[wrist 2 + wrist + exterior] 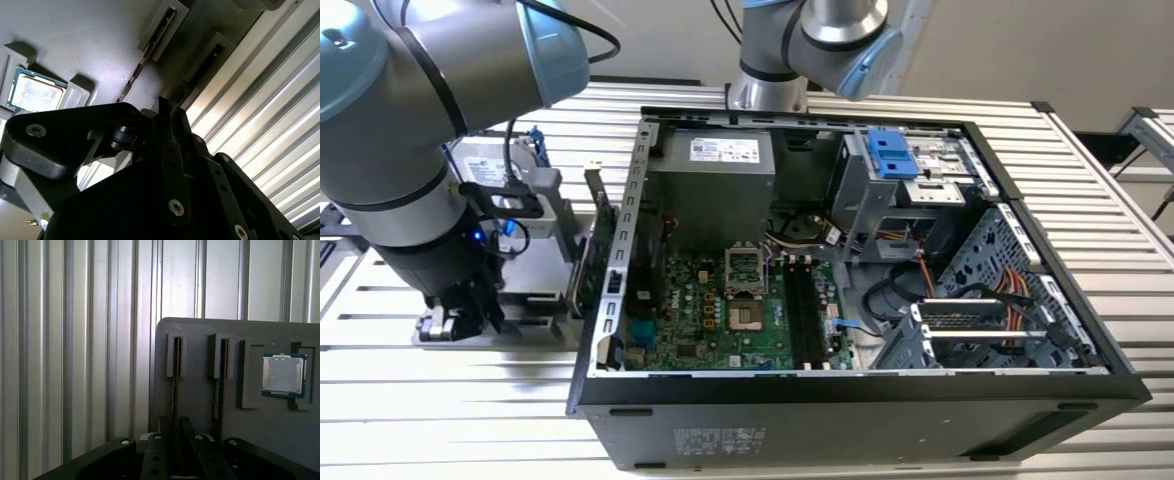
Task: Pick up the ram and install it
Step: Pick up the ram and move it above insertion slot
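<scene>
Ram point(176, 385), a long thin dark board, is stood on edge in a grey holder block point(197, 402) on the metal table point(75, 340), pointed lengthwise at the black gripper point(175, 422). A square silver chip point(283, 374) is set nearby. The gripper is not clenched.

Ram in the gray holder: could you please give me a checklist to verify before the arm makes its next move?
1. Ram stands on edge in its slot of the holder: ok.
2. Gripper is in line with that ram, not with the neighbouring slot: ok.
3. Gripper has a firm hold on the ram: no.
4. Processor lies in its own recess, apart from the gripper: ok.
5. Computer case is open, and the long memory slots on its board look empty: ok.
</scene>
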Robot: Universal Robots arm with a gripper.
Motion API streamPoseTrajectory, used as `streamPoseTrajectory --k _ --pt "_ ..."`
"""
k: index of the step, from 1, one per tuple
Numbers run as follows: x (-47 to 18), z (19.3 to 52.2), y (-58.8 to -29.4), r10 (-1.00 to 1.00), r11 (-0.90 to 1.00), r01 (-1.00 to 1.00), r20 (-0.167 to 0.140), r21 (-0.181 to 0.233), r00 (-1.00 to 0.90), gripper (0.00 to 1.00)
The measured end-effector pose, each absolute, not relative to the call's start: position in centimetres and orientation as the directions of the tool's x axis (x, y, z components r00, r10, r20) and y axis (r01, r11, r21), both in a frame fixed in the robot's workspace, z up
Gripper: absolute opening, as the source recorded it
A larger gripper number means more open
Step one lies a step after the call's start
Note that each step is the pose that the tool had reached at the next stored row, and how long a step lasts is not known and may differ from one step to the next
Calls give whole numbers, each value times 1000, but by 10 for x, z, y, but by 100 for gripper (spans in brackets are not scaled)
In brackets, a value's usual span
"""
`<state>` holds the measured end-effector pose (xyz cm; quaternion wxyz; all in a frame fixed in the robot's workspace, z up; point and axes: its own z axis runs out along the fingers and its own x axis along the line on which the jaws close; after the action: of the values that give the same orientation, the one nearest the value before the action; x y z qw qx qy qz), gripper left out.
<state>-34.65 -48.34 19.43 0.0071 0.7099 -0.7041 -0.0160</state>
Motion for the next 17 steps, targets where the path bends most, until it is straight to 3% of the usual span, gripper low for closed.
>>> streamPoseTrajectory --k 1,17 --pt "-346 194 -483 -1000 -8 -999 -13 33 8 0" --pt "-347 194 -483 -1000 -8 -999 -13 33 8 0"
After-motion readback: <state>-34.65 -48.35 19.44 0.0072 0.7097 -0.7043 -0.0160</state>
